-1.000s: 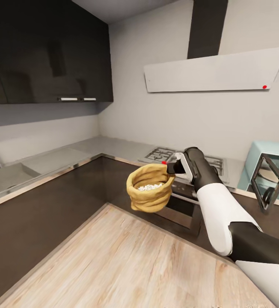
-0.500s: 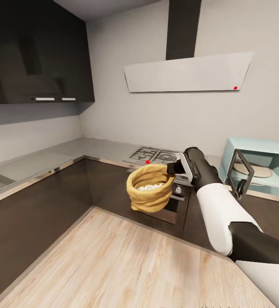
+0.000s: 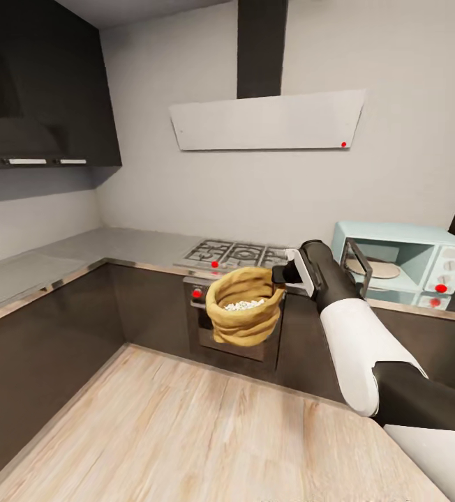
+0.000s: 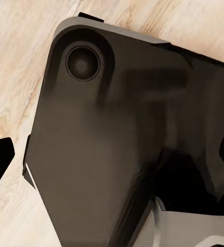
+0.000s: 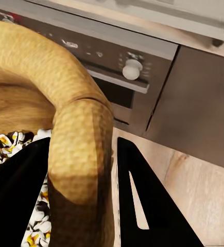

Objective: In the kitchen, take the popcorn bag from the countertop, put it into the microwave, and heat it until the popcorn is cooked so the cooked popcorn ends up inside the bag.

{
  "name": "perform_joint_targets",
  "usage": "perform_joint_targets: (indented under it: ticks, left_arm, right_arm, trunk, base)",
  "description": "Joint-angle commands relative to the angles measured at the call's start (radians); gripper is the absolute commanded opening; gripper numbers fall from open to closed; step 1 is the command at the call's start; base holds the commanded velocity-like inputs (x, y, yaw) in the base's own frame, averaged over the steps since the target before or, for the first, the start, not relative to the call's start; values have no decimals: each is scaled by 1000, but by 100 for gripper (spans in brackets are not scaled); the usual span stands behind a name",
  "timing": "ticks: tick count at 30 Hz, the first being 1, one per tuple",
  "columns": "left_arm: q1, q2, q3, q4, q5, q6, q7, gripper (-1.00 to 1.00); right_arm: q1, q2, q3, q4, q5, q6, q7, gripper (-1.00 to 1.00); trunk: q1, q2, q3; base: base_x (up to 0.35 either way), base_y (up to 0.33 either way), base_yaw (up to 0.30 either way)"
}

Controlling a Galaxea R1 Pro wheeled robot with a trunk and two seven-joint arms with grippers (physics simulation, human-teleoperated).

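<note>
— Above the wood floor [image 3: 206, 425], in front of the oven [image 3: 231, 328], what hangs there?
— One popcorn bag [image 3: 244, 307], a squat tan burlap sack with a rolled rim and wrinkled sides, held in the air, clear of the worktop [image 3: 116, 247]. A heap of small whitish popcorn [image 3: 244, 305] lies inside.
— Who holds it?
— The right fingers [image 3: 280, 274], clamped on the rim at the bag's right side. The right wrist view gives the detail: two dark fingers [image 5: 153, 206] straddle the thick rolled rim, one on either side, with kernels showing white and yellow beneath.
— And the left fingers?
— The left wrist view shows a dark angular shell over pale planks, with black tips at the edges; I cannot tell whether they are open or closed.
— Count the rest.
— One pale-blue boxy microwave [image 3: 402, 261] at the worktop's right end, its dark-framed glass door swung open, two white knobs and one red light on its panel. One gas hob [image 3: 234, 253] set in the grey metallic worktop by the back wall, one slanted white hood [image 3: 266, 120] above it. Dark glossy cabinets [image 3: 35, 84] hang over the worktop's left run.
— Does the wrist view add anything?
— The oven's control strip, with one pale round knob [image 5: 132, 68].
</note>
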Motion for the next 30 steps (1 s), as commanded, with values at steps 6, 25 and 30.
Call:
perform_joint_targets:
  ticks: [6,25,30]
  left_arm:
    - [0,0,3,-1,5,-2,0,100]
    - [1,-2,3,-1,4,-2,0,100]
    - [1,-1,3,-1,4,-2,0,100]
  right_arm:
    - [-1,2,-5,-1,9,3,5,-100]
    - [-1,3,-4,0,6,3,8,-100]
    - [-1,3,-4,18,6,3,8,-100]
  trunk:
    - [0,-1,-1]
    - [0,-1,-1]
    - [0,-1,-1]
  base:
    - [-142,0,-237]
    - [-333,0,-11]
    - [-336,0,0]
